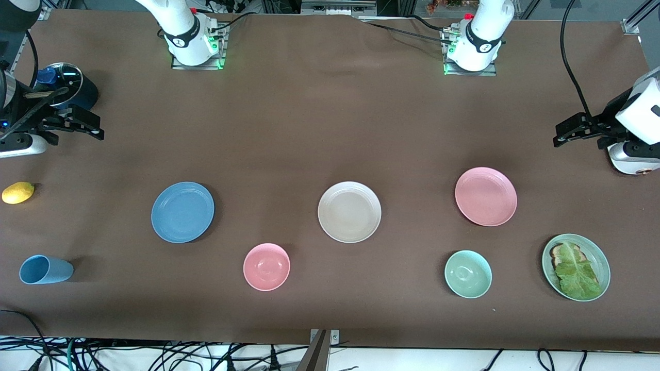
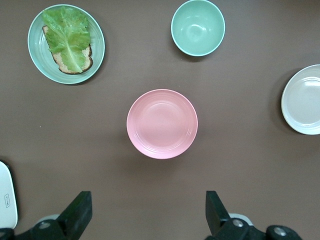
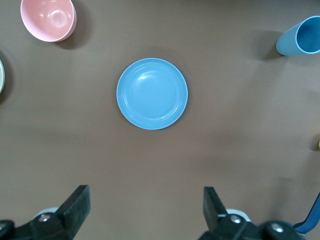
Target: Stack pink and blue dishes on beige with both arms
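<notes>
The beige plate [image 1: 349, 212] lies mid-table. The blue plate [image 1: 182, 212] lies beside it toward the right arm's end, and the pink plate [image 1: 485, 196] toward the left arm's end. My right gripper [image 1: 95, 129] hangs open and empty over bare cloth at its end of the table. Its wrist view shows the blue plate [image 3: 152, 93] ahead of the open right gripper [image 3: 146, 212]. My left gripper [image 1: 562, 134] hangs open and empty at the other end. The pink plate [image 2: 162, 124] lies ahead of the open left gripper [image 2: 149, 215], with the beige plate [image 2: 303, 99] at the view's edge.
Nearer the front camera stand a pink bowl [image 1: 266, 266], a green bowl [image 1: 467, 273] and a green plate [image 1: 603, 263] with lettuce on bread. A blue cup [image 1: 45, 269] lies on its side and a lemon [image 1: 18, 192] sits at the right arm's end, near a dark container [image 1: 67, 85].
</notes>
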Controlling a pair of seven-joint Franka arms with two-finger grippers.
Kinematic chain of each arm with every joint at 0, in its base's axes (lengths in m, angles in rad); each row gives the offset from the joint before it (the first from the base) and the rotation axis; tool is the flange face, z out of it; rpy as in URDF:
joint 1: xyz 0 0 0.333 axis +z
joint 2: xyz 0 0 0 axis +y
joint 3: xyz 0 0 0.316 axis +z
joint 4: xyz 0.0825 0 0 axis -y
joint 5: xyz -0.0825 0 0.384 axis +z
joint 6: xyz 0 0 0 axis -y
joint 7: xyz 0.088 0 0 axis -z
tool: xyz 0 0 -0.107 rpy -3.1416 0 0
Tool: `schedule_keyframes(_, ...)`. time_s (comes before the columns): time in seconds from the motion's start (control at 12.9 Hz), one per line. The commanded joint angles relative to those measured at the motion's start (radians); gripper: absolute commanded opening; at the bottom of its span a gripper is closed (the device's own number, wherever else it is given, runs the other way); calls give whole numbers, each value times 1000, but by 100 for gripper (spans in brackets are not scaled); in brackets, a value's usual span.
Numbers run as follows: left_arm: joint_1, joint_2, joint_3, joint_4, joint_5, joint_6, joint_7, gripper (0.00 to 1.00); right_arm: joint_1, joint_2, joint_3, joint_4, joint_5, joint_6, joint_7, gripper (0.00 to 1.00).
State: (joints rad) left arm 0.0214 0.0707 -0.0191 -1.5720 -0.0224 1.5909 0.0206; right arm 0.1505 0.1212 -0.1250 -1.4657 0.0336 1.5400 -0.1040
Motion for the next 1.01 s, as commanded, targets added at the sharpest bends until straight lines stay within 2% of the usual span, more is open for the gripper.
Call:
schedule_keyframes(0.0,-1,12,1,29,-8,-9,9,100,-6,-9,7,12,20,-15,-10,100)
schedule_keyframes(0.93,-1,12,1,29,-10,-9,9,100,-6,-3,8,13,19,-17,-19,100)
